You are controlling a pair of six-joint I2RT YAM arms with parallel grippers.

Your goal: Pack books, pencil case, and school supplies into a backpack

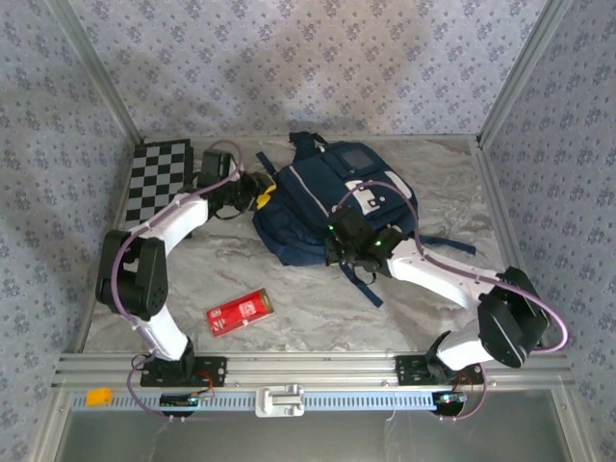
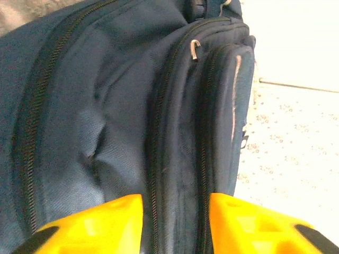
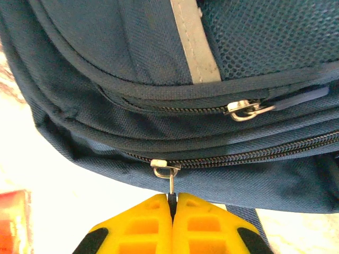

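Observation:
The navy backpack [image 1: 322, 207] lies flat in the middle of the table. My left gripper [image 1: 260, 197] is at its left edge; in the left wrist view its yellow fingers [image 2: 114, 217] stand apart, open, astride a ridge of backpack [image 2: 106, 106] fabric between two zips. My right gripper [image 1: 339, 252] is at the near edge, shut on the zipper pull [image 3: 171, 182] of the lower zip of the backpack [image 3: 132, 47]. The red pencil case [image 1: 241, 311] lies on the table in front of the left arm; its corner [image 3: 11, 222] shows in the right wrist view. The books are out of view.
A black-and-white chequered board [image 1: 162, 178] lies at the back left, behind the left arm. Dark straps [image 1: 445, 246] trail from the backpack toward the right. A second zipper pull [image 3: 246, 109] sits on the upper zip. Patterned walls close in three sides.

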